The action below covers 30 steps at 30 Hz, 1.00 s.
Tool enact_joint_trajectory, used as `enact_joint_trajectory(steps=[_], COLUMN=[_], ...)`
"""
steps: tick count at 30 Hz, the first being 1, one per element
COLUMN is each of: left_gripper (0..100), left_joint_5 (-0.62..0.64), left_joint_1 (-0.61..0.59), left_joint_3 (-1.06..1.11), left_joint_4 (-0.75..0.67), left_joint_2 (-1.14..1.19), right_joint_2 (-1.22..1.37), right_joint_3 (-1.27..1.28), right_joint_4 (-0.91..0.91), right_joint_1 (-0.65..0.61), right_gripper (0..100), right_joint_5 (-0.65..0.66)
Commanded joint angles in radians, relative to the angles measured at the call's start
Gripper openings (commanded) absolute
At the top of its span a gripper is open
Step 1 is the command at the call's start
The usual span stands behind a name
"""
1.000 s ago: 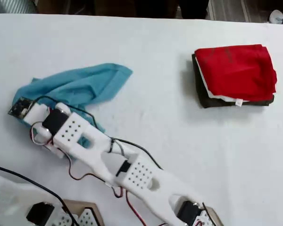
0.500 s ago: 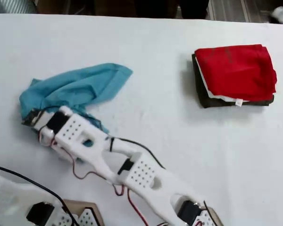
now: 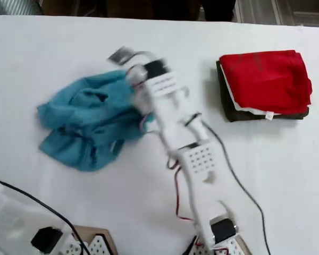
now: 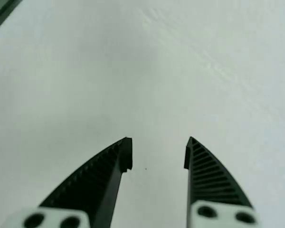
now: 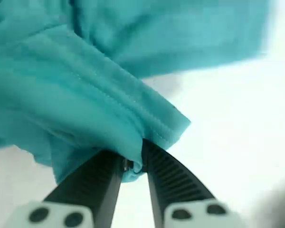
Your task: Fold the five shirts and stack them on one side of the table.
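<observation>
1. Right gripper (image 5: 133, 159) is clamped narrow on a hem edge of the teal shirt (image 3: 87, 119). Only a small bite of cloth sits betw. the jaws, near the tips. Risk: hem slips out on a hard or fast pull.
2. Teal shirt lies crumpled on the table (image 3: 53, 42), left of centre in high view, well apart from the stack (image 3: 263, 93), w/ layers bunched over each other. Risk: dragging one edge prob. twists it more instead of spreading it, so the fold comes out lumpy.
3. Can't tell if the grip has one layer or two. If two, shirt won't open flat.
4. Left gripper (image 4: 156, 154) hangs wide open over bare table, holding nothing. W/o a second hold, the whole shirt may slide along w/ the right arm (image 3: 199, 159) rather than unfold.
5. Stack sits at far right: red shirt (image 3: 266, 74) on top, white layer (image 3: 244, 109) under it, dark shirt (image 3: 228, 114) at bottom, edges not flush. Risk: right arm lies betw. teal shirt and stack, so a wide swing could knock it. A lumpy shirt added on top could also tip it.
</observation>
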Motion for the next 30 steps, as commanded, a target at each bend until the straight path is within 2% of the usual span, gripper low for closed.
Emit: enact_joint_trajectory(steps=[1,7,13,15,19,21,26,30], left_gripper=[20,20,20,20,20,20,20,20], left_joint_5=[-0.006,-0.006,-0.003,-0.002,-0.003,-0.005,0.0,0.071], left_joint_1=[0.08,0.18,0.227,0.232,0.242,0.247,0.347,0.423], left_joint_3=[-0.012,-0.012,-0.01,-0.01,-0.008,-0.008,-0.008,-0.012], left_joint_4=[0.034,0.077,0.078,0.086,0.098,0.098,0.135,0.167], left_joint_2=[-0.052,-0.052,-0.054,-0.054,-0.052,-0.052,-0.044,-0.044], right_joint_2=[-0.159,-0.32,-0.394,-0.394,-0.407,-0.429,-0.466,-0.521], right_joint_3=[-0.118,-0.161,-0.16,-0.158,-0.164,-0.184,-0.157,0.046], right_joint_4=[0.036,0.036,0.027,0.021,0.021,0.028,0.038,0.038], right_joint_1=[0.077,0.176,0.216,0.216,0.217,0.206,0.101,-0.044], right_gripper=[1.9,1.9,2.2,6.4,27.6,32.0,27.8,25.4], right_joint_5=[0.08,0.161,0.176,0.17,-0.002,-0.028,-0.189,-0.269])
